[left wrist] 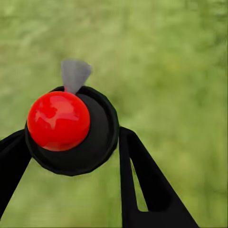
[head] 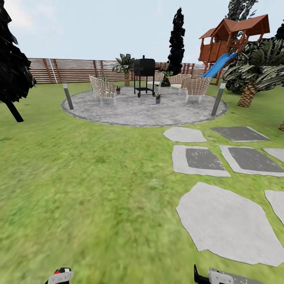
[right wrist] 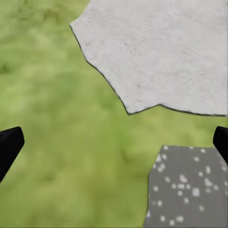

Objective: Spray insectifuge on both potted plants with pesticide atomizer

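The pesticide atomizer [left wrist: 71, 137], a dark bottle with a shiny red top, sits clamped between the black fingers [left wrist: 142, 185] of my left gripper [left wrist: 73, 140]. Its red top [head: 58, 271] peeks above the left gripper [head: 60, 277] at the bottom edge of the head view. My right gripper [head: 213, 277] hangs over grass and stepping stones, and its fingers [right wrist: 9, 145] stand wide apart, holding nothing. Two small potted plants stand far ahead on the round paved patch: one [head: 118, 90] beside a wicker chair, the other [head: 158, 98] by the black grill.
Green lawn stretches ahead to the round grey patio [head: 142, 112] with wicker chairs [head: 103, 88], a black grill [head: 144, 75] and two grey lamp posts [head: 218, 98]. Stepping stones [head: 227, 225] lie at the right. A slatted fence [head: 75, 70], a palm [head: 252, 75] and a playhouse with a slide [head: 228, 39] ring the back.
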Available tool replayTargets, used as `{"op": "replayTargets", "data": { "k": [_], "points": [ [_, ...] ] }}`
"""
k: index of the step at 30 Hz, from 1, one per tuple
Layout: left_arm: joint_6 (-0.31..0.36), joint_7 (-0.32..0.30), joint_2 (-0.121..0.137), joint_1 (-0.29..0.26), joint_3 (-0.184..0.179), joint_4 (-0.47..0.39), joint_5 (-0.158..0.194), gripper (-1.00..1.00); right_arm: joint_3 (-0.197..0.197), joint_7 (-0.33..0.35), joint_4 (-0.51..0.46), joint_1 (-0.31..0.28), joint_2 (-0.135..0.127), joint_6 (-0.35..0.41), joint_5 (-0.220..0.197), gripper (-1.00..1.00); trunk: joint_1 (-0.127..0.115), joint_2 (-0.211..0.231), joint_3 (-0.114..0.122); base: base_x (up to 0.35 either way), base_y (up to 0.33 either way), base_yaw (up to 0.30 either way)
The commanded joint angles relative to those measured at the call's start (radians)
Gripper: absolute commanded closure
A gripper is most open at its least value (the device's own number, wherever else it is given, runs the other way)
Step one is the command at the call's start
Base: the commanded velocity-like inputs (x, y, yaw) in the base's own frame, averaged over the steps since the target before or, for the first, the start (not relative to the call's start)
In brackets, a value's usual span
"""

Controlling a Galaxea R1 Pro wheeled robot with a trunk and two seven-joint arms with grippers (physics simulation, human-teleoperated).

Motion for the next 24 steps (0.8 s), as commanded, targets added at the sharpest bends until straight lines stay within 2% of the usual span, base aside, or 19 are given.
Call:
{"op": "replayTargets", "data": {
  "k": [1, 9, 24],
  "points": [
    [-0.002, -0.01, -0.001, -0.001, 0.009, 0.001, -0.001, 1.0, 0.0, -0.003, 0.0, -0.001, 0.0, -0.003, 0.002, -1.0, 0.0, 0.0, -0.001, 0.34, 0.0, 0.0],
    [-0.002, -0.01, -0.001, -0.001, 0.009, 0.001, -0.001, 1.0, -0.001, -0.004, -0.001, -0.001, -0.001, -0.003, 0.001, -1.0, 0.0, 0.0, -0.001, 0.337, -0.066, 0.0],
    [-0.002, -0.01, -0.001, -0.001, 0.009, 0.001, -0.001, 1.0, -0.001, -0.003, 0.0, -0.001, -0.001, -0.003, 0.001, -1.0, 0.0, 0.0, -0.001, 0.306, -0.176, 0.0]
  ]
}}
